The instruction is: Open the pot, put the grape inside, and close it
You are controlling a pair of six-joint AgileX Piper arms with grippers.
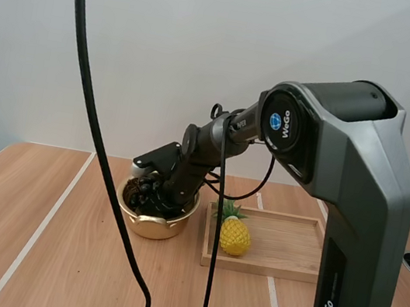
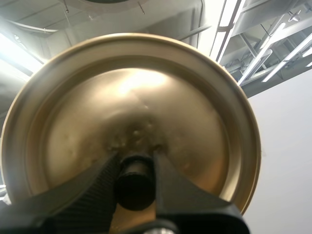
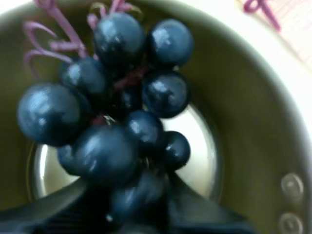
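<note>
right claw (image 3: 139,204): opening at the near end of the grapes (image 3: 117,112), down inside the pot (image 3: 253,126)
grapes: dark bunch with pinkish stems, inside the pot walls over the shiny bottom, can't tell if it's touching
left claw (image 2: 135,168): pinching the black knob (image 2: 134,187) of the gold lid (image 2: 136,97)
pot: gold, open, sitting on the surface (image 1: 54,254)
tray (image 1: 283,249): wooden, just right of the pot, toy pineapple (image 1: 235,236) at its left end
</note>
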